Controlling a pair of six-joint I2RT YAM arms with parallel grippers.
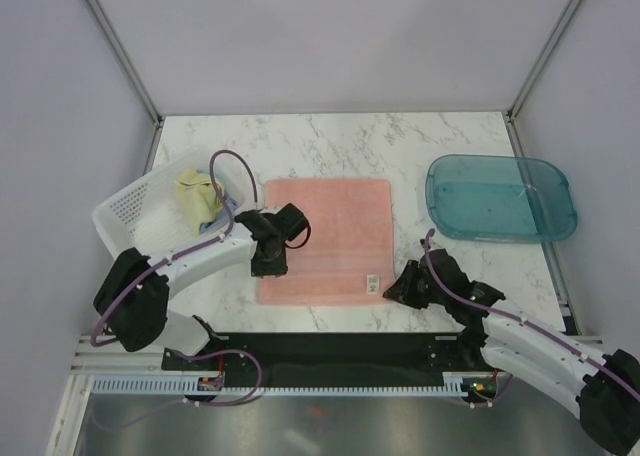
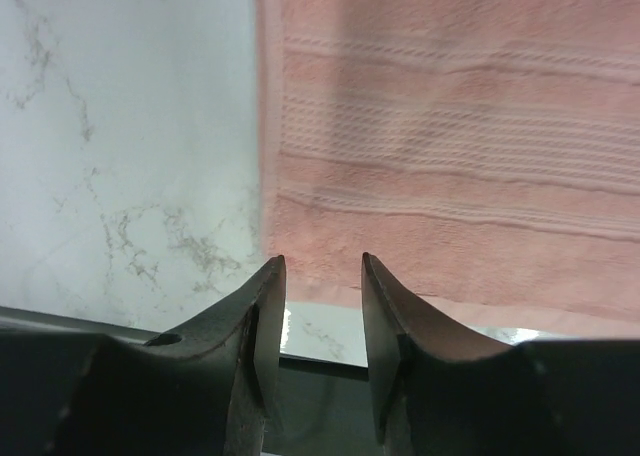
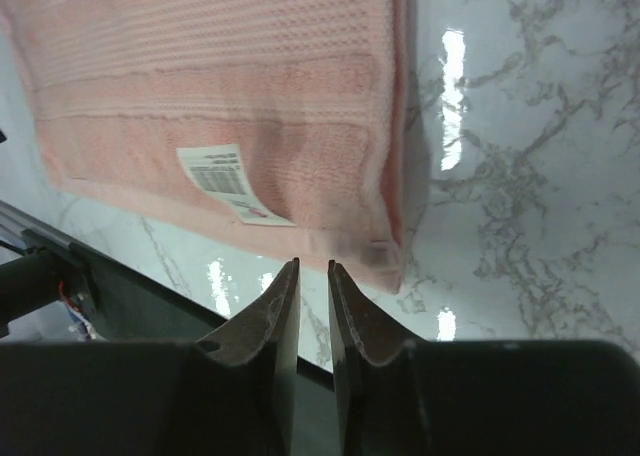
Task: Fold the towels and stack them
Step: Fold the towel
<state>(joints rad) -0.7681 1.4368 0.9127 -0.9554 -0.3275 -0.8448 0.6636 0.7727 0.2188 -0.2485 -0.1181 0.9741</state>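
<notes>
A salmon-pink towel (image 1: 325,238) lies flat and unfolded on the marble table, its white tag (image 3: 225,181) near the near-right corner. My left gripper (image 1: 268,268) hovers at the towel's near-left corner. In the left wrist view its jaws (image 2: 320,266) stand open with nothing between them, just short of the pink towel's (image 2: 450,126) near edge. My right gripper (image 1: 393,292) sits off the near-right corner. Its jaws (image 3: 313,268) are a narrow gap apart and empty, close to the towel's corner (image 3: 385,256). A pale-yellow towel (image 1: 195,196) with a bit of blue-grey cloth (image 1: 212,220) under it sits in the basket.
A white perforated basket (image 1: 130,211) stands at the left, tilted, beside the left arm. A teal translucent tray (image 1: 500,198) lies at the right back. The table's near edge and a black rail (image 1: 330,351) run just in front of both grippers.
</notes>
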